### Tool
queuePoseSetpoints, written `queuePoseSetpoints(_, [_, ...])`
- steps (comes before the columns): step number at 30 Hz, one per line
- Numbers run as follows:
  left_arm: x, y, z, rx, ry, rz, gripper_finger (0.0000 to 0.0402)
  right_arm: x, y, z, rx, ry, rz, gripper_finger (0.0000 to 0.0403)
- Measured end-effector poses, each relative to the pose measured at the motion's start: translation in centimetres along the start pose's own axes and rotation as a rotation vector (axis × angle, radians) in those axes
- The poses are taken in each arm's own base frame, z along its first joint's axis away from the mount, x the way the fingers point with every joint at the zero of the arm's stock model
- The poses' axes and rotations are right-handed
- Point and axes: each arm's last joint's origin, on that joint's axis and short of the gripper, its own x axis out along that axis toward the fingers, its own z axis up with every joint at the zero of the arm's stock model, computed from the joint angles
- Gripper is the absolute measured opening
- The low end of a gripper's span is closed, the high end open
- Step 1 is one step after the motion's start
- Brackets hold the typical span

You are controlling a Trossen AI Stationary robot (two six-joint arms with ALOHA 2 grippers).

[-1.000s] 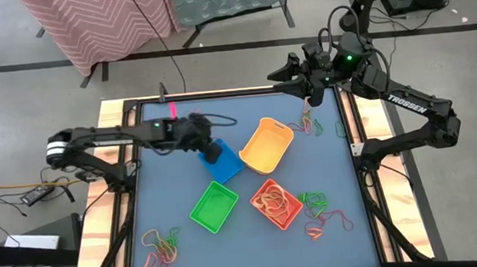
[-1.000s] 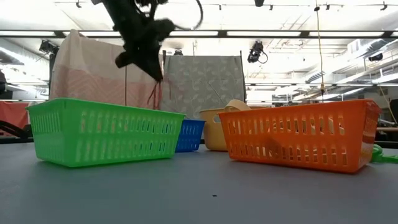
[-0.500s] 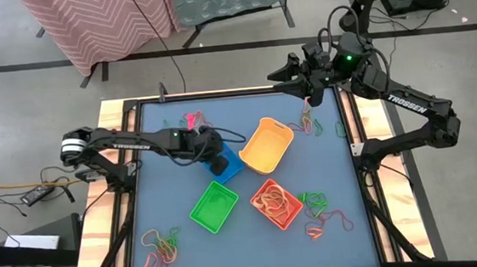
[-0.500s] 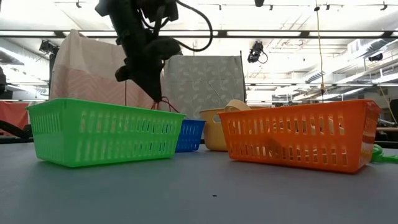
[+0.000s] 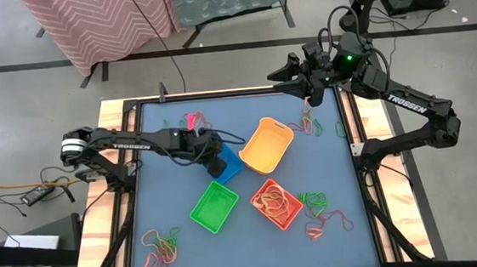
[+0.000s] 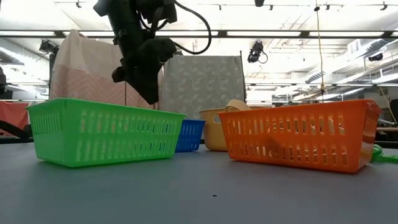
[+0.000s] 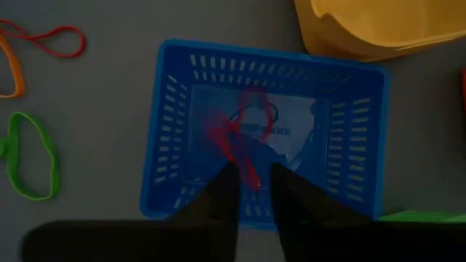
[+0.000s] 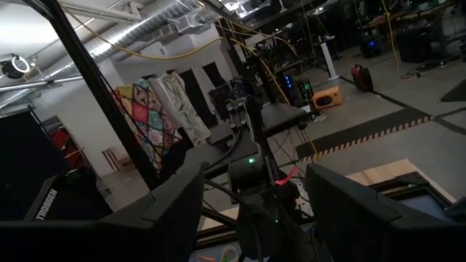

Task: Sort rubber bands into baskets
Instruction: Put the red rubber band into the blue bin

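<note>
Left tool: over blue basket, fingers narrowly parted, red rubber band between them.
Right tool: raised at far bench edge; opening cannot be told.
Risk: band may cling to a finger, missing the basket.

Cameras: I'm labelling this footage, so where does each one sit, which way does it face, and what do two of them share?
High view: overhead, facing down; both arms, left hand over the blue basket.
Low view: table height, facing level past the green basket; one arm descends.
Left wrist view: above the blue basket, its fingers pinching a red rubber band.
Right wrist view: faces the room; right hand open.
Shared: high and left wrist both show the blue basket.
</note>
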Motion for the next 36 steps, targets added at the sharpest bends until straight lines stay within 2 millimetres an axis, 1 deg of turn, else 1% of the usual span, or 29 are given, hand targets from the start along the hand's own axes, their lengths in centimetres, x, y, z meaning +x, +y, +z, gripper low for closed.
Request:
queuePoseSetpoints(6, [-0.1, 0.3, 0.3, -0.023, 0.018, -0.043, 0.0161, 0.0, 0.0, 0.0, 0.000, 0.000, 0.000, 0.0252])
queuePoseSetpoints(8, [-0.7, 0.7, 0.8, -0.033, 0.011, -0.057, 0.0178, 0.0, 0.0, 0.0, 0.000, 0.000, 0.000, 0.0252])
queuePoseSetpoints(11, [-2.9, 1.2, 2.1, -0.038, -0.067, -0.104, 0.0194, 0.0, 0.0, 0.0, 0.005, 0.003, -0.002, 0.0252])
queuePoseSetpoints(14, [-6.2, 2.1, 3.2, -0.029, -0.209, -0.125, 0.0198, -0.1, -0.3, -0.3, 0.032, 0.025, -0.036, 0.0252])
queuePoseSetpoints(16, [-8.6, 3.0, 3.7, -0.036, -0.341, -0.140, 0.0198, -0.4, -0.9, -0.9, 0.067, 0.061, -0.117, 0.0250])
queuePoseSetpoints(18, [-10.8, 3.8, 3.8, -0.047, -0.464, -0.157, 0.0198, -0.8, -1.7, -1.7, 0.091, 0.120, -0.248, 0.0249])
queuePoseSetpoints(20, [-12.5, 4.7, 3.4, -0.065, -0.552, -0.168, 0.0198, -1.5, -2.7, -2.8, 0.122, 0.195, -0.434, 0.0248])
queuePoseSetpoints(22, [-13.6, 5.4, 2.9, -0.082, -0.617, -0.182, 0.0198, -2.6, -3.7, -3.9, 0.154, 0.273, -0.655, 0.0248])
queuePoseSetpoints(25, [-14.1, 6.1, 2.0, -0.126, -0.663, -0.213, 0.0198, -4.5, -5.2, -5.0, 0.187, 0.365, -0.972, 0.0248])
queuePoseSetpoints(27, [-13.9, 6.4, 1.5, -0.163, -0.691, -0.240, 0.0198, -5.9, -5.9, -5.2, 0.216, 0.402, -1.097, 0.0248])
queuePoseSetpoints(31, [-12.1, 6.3, 0.8, -0.231, -0.709, -0.293, 0.0198, -7.8, -7.5, -5.1, 0.303, 0.414, -1.165, 0.0248])
queuePoseSetpoints(36, [-10.0, 5.7, 0.1, -0.279, -0.730, -0.437, 0.0198, -8.6, -10.0, -5.4, 0.380, 0.434, -1.210, 0.0248])
